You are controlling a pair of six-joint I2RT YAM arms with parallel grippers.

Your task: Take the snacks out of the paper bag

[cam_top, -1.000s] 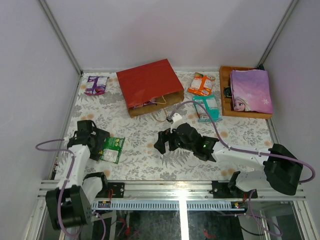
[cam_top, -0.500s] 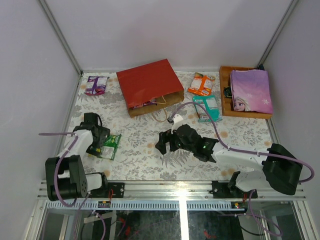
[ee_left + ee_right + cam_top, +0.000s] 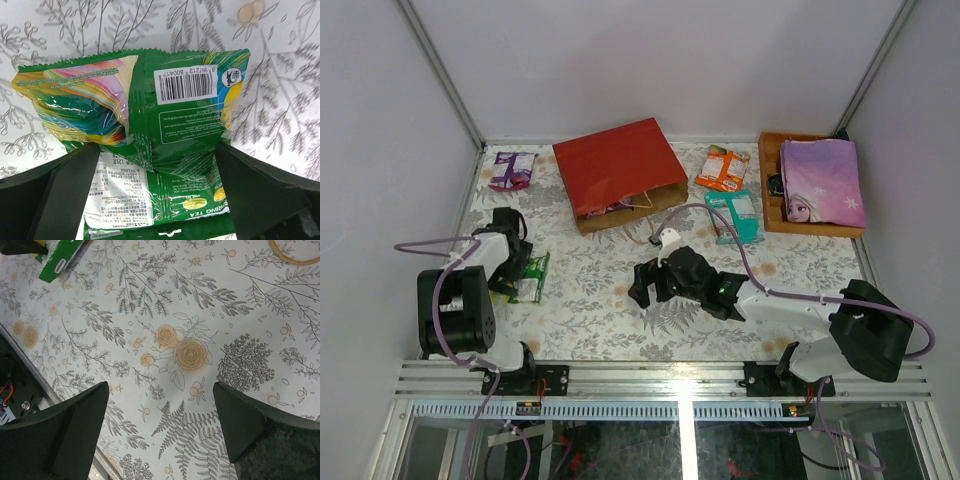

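The red paper bag (image 3: 618, 168) lies on its side at the back, its mouth facing the arms and its cord handles (image 3: 645, 208) spilled in front. A packet edge shows in the mouth. A purple snack (image 3: 512, 170) lies to its left, an orange one (image 3: 723, 168) and a teal one (image 3: 735, 215) to its right. My left gripper (image 3: 517, 268) (image 3: 157, 146) stands open astride a green packet (image 3: 530, 280) (image 3: 175, 100) on the table, one finger on each side. My right gripper (image 3: 645, 285) (image 3: 160, 385) is open over the bare cloth in the middle, holding nothing.
An orange wooden tray (image 3: 772, 195) at the back right holds a flat purple princess-printed item (image 3: 820, 180). White walls close in on the left, back and right. The metal rail (image 3: 670, 372) runs along the near edge. A cord loop (image 3: 295, 252) shows in the right wrist view.
The left arm's elbow has swung toward the back of the table. The green packet has shifted left and turned along with its open gripper. The right gripper has barely moved.
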